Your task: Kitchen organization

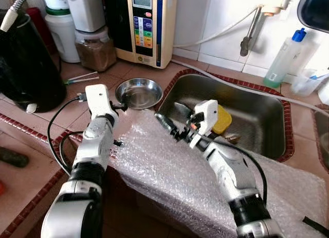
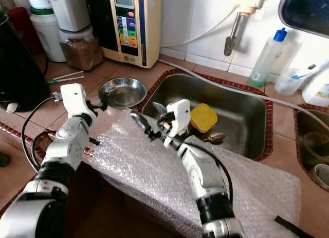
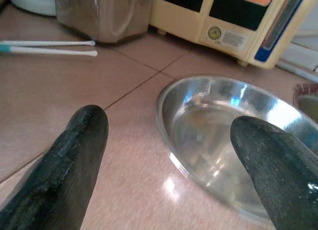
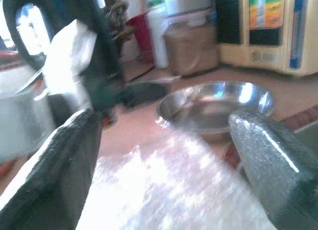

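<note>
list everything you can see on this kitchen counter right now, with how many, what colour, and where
steel bowl: one, silver, on the tiles left of the sink
sinks: two, steel, set in the counter
yellow sponge: one, in the sink
bubble wrap: one sheet, clear, over the counter's front edge
water machine: one, cream, against the wall
jar: one, brown contents, beside the machine
cotton swabs: two, white, by the jar
bottle: one, clear with blue cap, behind the sink
left hand: open, at the bowl's rim
right hand: open, above the bubble wrap
</note>
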You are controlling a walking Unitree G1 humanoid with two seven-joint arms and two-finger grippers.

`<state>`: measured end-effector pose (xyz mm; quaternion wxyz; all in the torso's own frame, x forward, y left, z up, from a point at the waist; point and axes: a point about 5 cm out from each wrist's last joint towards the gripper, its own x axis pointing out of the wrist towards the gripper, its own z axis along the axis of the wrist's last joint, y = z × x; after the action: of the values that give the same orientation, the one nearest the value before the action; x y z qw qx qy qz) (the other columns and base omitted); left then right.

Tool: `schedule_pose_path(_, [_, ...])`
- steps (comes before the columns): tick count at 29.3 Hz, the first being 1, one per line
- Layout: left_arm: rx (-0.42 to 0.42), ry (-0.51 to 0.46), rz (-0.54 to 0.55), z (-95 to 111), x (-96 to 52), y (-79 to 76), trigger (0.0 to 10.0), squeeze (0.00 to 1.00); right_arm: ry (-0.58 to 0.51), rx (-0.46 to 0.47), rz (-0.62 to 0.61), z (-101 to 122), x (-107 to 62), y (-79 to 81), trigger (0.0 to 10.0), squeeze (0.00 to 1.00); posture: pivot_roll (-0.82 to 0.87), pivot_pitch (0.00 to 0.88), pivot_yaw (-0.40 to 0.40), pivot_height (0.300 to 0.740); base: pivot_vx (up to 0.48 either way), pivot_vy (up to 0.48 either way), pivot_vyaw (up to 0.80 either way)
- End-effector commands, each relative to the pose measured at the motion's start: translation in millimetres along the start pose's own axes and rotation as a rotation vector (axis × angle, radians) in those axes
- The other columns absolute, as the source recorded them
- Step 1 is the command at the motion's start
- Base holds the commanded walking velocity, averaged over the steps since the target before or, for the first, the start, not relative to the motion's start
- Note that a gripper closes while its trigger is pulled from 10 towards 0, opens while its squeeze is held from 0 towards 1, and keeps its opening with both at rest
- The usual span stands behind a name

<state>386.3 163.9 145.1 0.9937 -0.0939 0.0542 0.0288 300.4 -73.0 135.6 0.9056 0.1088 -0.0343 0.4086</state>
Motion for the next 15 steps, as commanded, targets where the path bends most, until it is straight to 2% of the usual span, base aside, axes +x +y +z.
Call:
schedule_pose_path(1, [-0.045,0.016,0.024,6,5.3,1.0,10.0,0.00,0.020,-0.027,0.020,6,-3.6,7.5,10.0,0.37,0.00,0.000,0.054,0.740,0.000,0.000,0.00])
schedule_pose_path(10, [-0.087,0.082,0.057,6,10.6,1.8,10.0,0.00,0.042,-0.036,0.025,7,-8.6,15.1,10.0,0.36,-0.02,0.000,0.068,0.740,0.000,0.000,0.00])
schedule_pose_path(13, [-0.070,0.123,0.064,3,12.1,0.2,10.0,0.00,0.060,-0.053,0.029,8,-10.4,18.2,10.0,0.36,-0.02,0.000,0.073,0.740,0.000,0.000,0.00])
schedule_pose_path(15, [-0.089,0.149,0.055,1,12.9,-3.2,10.0,0.00,0.064,-0.055,0.029,10,-10.9,20.1,10.0,0.36,-0.02,0.000,0.077,0.740,0.000,0.000,0.00])
